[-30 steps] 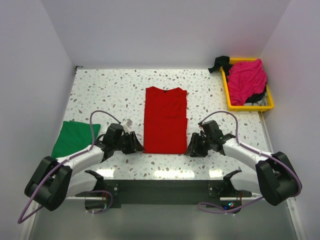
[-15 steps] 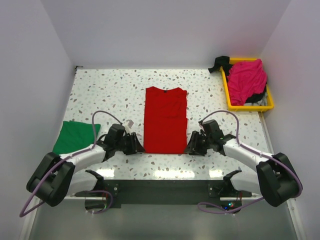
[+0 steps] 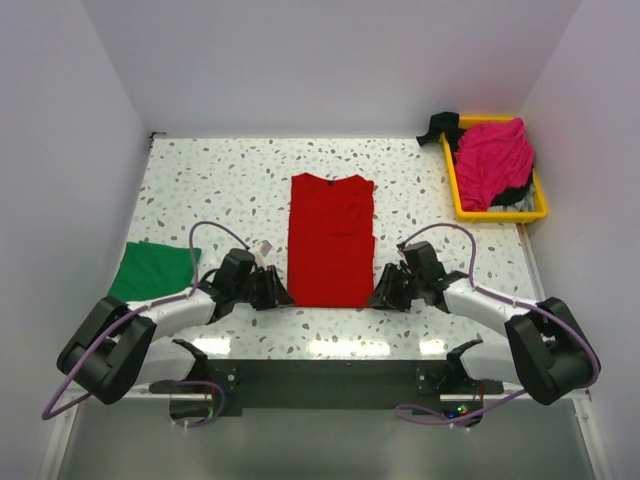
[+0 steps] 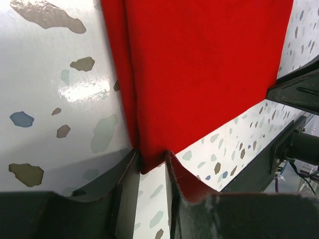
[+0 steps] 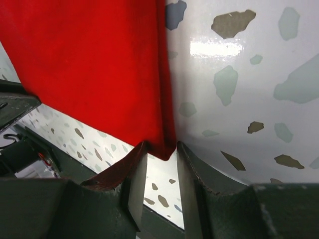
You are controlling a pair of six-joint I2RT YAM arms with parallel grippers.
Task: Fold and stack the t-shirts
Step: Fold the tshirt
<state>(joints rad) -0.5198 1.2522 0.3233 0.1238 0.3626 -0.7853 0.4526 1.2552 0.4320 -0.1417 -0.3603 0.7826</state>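
Note:
A red t-shirt (image 3: 331, 240) lies flat in a long narrow fold at the table's middle, collar at the far end. My left gripper (image 3: 278, 293) sits low at its near left corner and my right gripper (image 3: 378, 297) at its near right corner. In the left wrist view the red corner (image 4: 149, 162) pokes between the open fingertips of the left gripper (image 4: 151, 158). The right wrist view shows the same: the shirt's corner (image 5: 164, 147) between the parted tips of the right gripper (image 5: 160, 149). A folded green t-shirt (image 3: 150, 275) lies at the left edge. A magenta-pink t-shirt (image 3: 492, 160) is heaped in the tray.
A yellow plastic tray (image 3: 497, 212) stands at the back right, with dark cloth (image 3: 435, 125) hanging over its far corner. The table's front edge and the dark base rail (image 3: 320, 375) run just in front of both grippers. White walls close in both sides.
Both grippers have slid inward onto the red t-shirt's near corners, and their jaws have narrowed around the cloth.

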